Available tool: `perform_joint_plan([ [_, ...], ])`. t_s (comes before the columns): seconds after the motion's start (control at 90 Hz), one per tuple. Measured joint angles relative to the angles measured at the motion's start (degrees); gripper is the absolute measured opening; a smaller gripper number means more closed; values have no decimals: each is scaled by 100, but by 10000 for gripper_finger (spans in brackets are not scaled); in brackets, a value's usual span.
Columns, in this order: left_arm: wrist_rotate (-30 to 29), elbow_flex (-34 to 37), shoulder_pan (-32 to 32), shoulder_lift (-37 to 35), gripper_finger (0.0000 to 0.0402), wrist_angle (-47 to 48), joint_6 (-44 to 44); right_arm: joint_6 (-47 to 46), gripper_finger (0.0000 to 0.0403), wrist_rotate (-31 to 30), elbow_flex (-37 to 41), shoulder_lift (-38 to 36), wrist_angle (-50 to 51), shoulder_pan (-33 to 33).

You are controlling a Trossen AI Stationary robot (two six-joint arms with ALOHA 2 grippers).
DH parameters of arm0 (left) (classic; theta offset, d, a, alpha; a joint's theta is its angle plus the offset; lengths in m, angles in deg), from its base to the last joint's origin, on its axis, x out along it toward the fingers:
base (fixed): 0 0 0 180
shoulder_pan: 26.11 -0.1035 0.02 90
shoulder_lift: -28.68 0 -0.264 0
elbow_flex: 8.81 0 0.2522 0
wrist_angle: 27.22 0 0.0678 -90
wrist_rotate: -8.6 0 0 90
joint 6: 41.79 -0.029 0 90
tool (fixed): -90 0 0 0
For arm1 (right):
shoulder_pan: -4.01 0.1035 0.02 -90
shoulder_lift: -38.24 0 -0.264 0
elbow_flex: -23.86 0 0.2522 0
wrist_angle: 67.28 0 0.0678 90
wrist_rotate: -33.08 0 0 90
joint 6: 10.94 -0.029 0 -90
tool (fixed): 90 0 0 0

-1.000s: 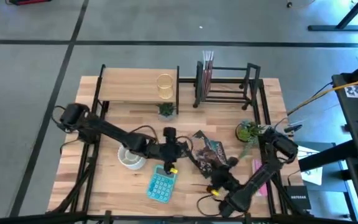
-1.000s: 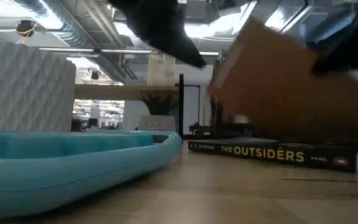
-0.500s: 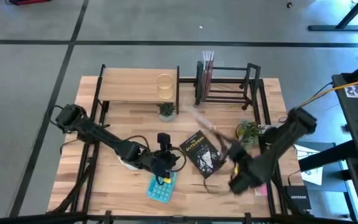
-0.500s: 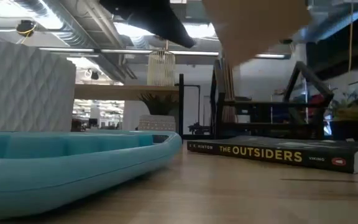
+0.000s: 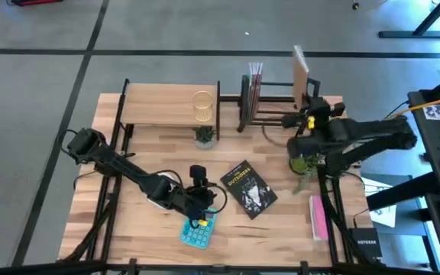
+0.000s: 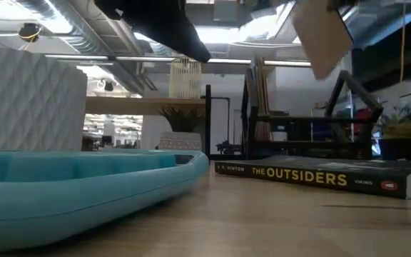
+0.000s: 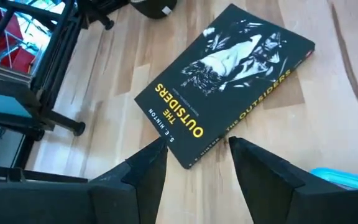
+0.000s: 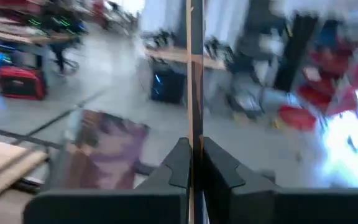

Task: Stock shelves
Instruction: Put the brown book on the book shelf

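Blurred room behind right hand (image 8: 192, 163)'s edge-on book (image 8: 192, 74)

The black book (image 7: 224, 78) reads "THE OUTSIDERS" and "S. E. HINTON" on its cover, with "VIKING" on its spine.

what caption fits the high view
Right claw holds a thin book above the black rack; left claw open near The Outsiders.
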Motion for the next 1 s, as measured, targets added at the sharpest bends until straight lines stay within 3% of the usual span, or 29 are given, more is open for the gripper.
perform_joint_plan([
  [0.178,0,-2,-64,0,167,-75,-106,2612,0,1217,777,-381,-2695,-395],
  [0.256,0,-2,-91,0,168,-78,-122,3352,0,1485,975,-414,-3617,-673],
  [0.422,0,-2,-81,0,168,-93,-82,3566,0,1768,1144,-434,-4415,-1658],
  [0.678,0,-4,-49,-2,168,-21,59,4158,0,3743,1992,-376,-6595,-3147],
  [1.0,2,-7,-51,-7,168,-37,94,3662,0,4101,2556,-8,-7614,-3625],
])
